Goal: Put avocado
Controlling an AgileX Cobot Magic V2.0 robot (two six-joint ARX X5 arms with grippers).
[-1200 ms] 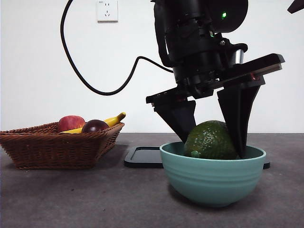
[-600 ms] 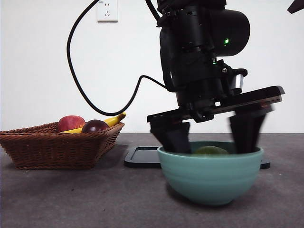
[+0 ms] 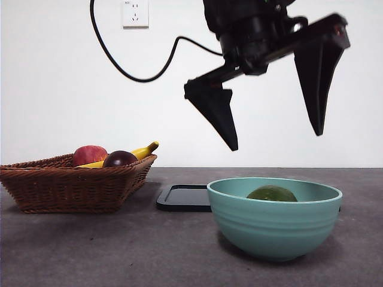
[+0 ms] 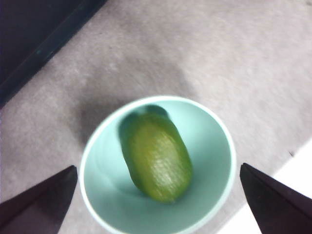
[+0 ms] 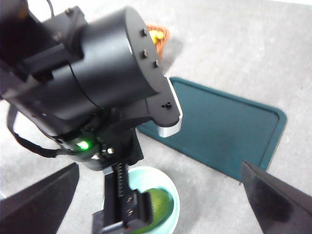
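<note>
The avocado [image 3: 272,193] lies on its side in the bottom of the teal bowl [image 3: 272,230], only its top showing above the rim from the front; the left wrist view shows it [image 4: 156,157] resting free, nothing touching it. The left tool [image 3: 272,134] hangs well above the bowl, jaws spread wide and empty. The right tool [image 5: 156,195] is higher up, looking down on the left arm, its jaws also parted and holding nothing.

Judged from this, the put looks done, and the risk now lies in the retreat. The fruit is rounded and sits loose, so a jaw tip clipping the rim on a sideways move could rock the bowl or shove it across the bench [image 3: 90,251]. The bowl stands just in front of the dark tray [image 3: 182,197], possibly touching it; the low front view is too flat to say. The wicker basket [image 3: 72,188] with an apple [image 3: 88,155], a dark plum-like fruit [image 3: 119,159] and a banana [image 3: 143,150] is well apart and unlikely to be disturbed.
</note>
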